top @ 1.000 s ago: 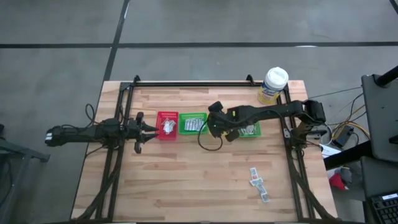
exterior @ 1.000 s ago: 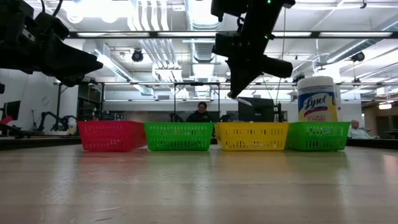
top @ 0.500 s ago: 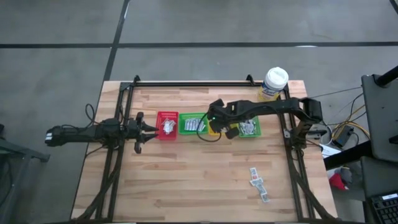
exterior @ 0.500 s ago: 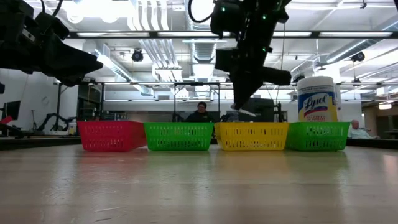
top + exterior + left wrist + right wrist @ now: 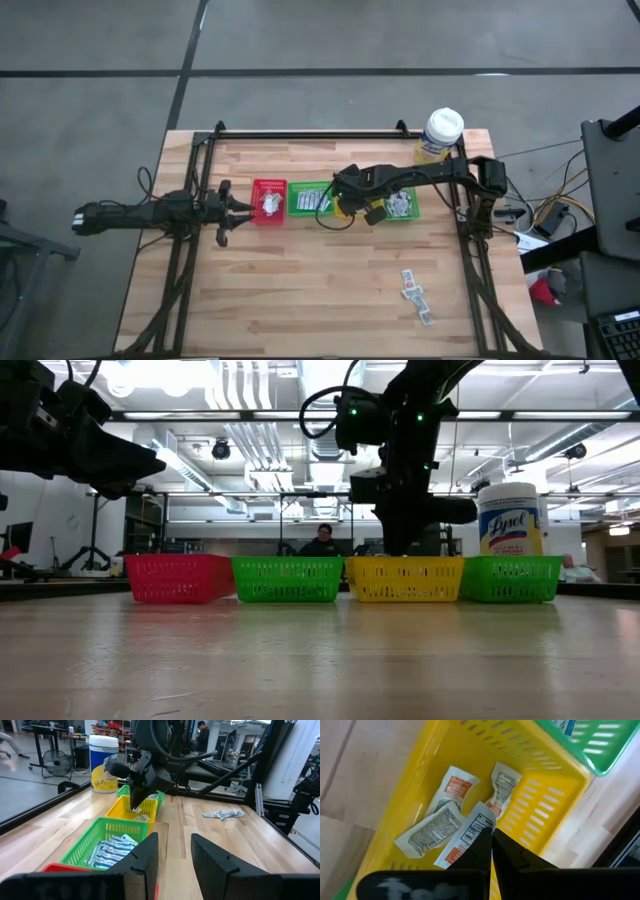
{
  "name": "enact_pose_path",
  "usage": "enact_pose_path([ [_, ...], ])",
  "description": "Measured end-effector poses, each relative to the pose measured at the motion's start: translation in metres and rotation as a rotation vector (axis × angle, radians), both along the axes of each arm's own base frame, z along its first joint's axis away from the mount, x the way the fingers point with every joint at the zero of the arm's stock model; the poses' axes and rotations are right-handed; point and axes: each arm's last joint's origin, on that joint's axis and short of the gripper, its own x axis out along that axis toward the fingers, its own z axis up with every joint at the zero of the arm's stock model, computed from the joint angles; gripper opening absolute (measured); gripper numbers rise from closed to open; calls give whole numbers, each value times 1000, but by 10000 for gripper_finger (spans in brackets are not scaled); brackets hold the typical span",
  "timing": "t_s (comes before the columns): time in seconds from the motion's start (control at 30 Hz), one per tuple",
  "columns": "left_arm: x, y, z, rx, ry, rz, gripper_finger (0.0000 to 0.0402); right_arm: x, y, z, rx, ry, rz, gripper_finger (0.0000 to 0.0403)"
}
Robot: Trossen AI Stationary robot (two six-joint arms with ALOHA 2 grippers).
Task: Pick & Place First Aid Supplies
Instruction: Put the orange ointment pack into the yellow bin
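The left gripper (image 5: 243,207) hung partly open and empty at the table's left edge, just left of the red bin (image 5: 269,200). The right gripper (image 5: 491,836) reached down into the yellow bin (image 5: 547,800), fingers pinched on a white-red sachet (image 5: 470,836) above three others lying there. More sachets (image 5: 415,295) lay loose on the near right of the table (image 5: 300,290).

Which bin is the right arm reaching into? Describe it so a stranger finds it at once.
On the wooden table, four small bins stand in a row at the middle. It is the yellow bin, between two green ones, with the right gripper lowered into it, fingers shut on a white-orange sachet. No other bin is yellow.
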Motion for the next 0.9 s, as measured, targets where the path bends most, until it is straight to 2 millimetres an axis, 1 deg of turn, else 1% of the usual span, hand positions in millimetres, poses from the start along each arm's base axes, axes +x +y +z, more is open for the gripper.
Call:
enact_pose_path([
  [0.17, 0, 0, 0, 0, 2, 2, 113, 0, -1, -4, 2, 17, -1, 8],
  [0.9, 0, 0, 0, 0, 3, 2, 113, 0, -1, -4, 10, 2, -34, 9],
])
